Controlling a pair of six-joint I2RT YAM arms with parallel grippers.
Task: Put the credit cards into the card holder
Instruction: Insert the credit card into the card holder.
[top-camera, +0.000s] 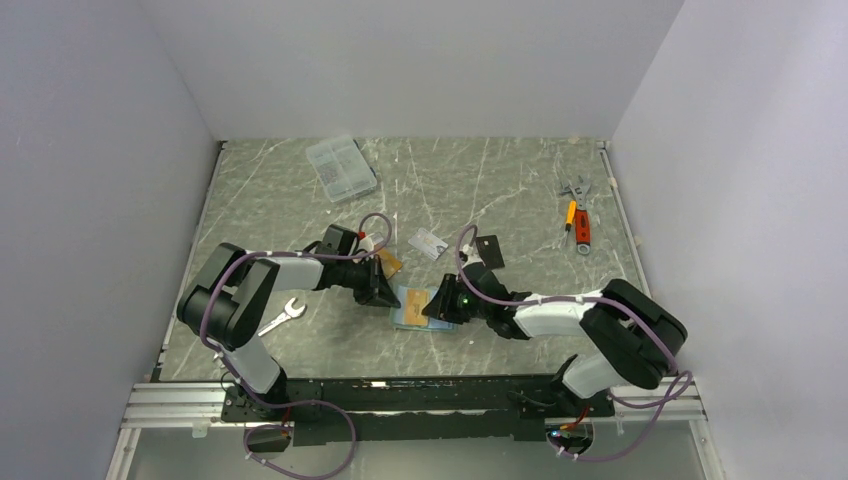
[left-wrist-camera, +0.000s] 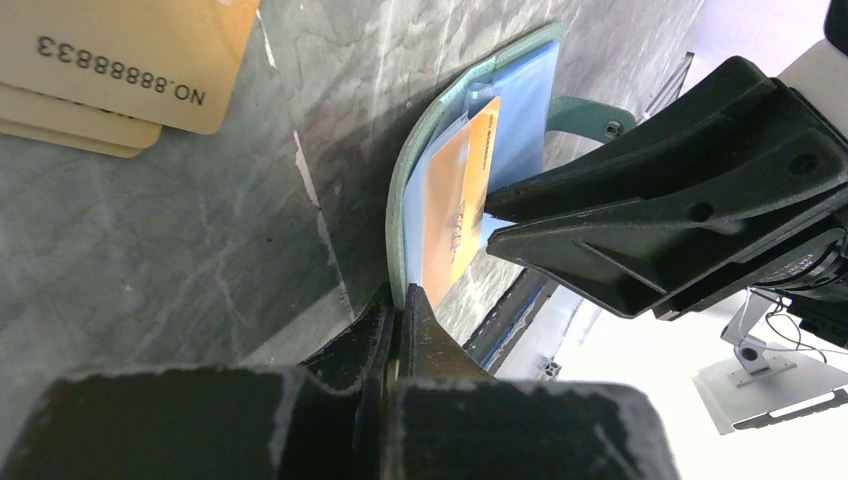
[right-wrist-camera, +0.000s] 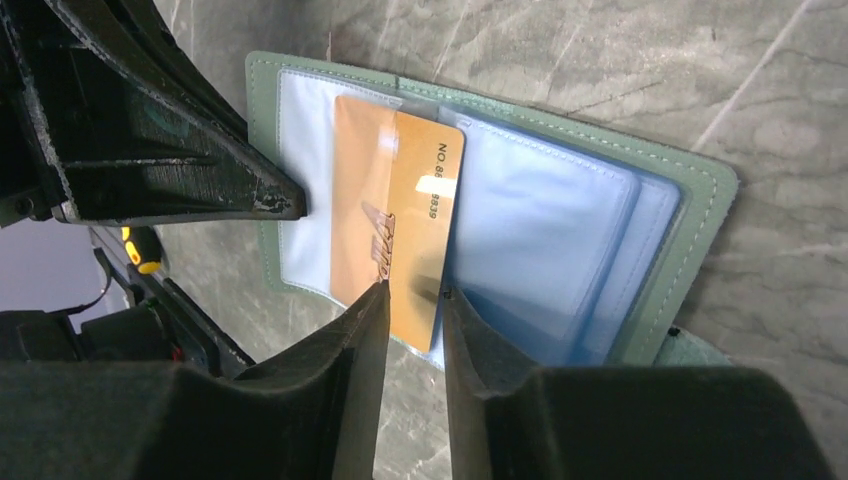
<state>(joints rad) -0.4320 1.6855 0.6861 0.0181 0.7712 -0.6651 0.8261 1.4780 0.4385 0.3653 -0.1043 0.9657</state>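
Pins the card holder (top-camera: 414, 312), spread open at centre of the top view, by its rim with the left gripper (left-wrist-camera: 400, 298) clenched on it. Leaves the right gripper (right-wrist-camera: 412, 297) just parted, grasping nothing, at the lower edge of the orange card (right-wrist-camera: 400, 180), partly tucked under a clear sleeve. Likely handles light, stiff and slick against floppy sleeves; best nudged by the exposed edge

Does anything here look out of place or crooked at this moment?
The orange card sits only partly inside a clear pocket of the card holder, slightly askew, with one end between the parted jaws of the right gripper. The left gripper pinches the holder's cover edge, so the cover bows instead of lying flat.
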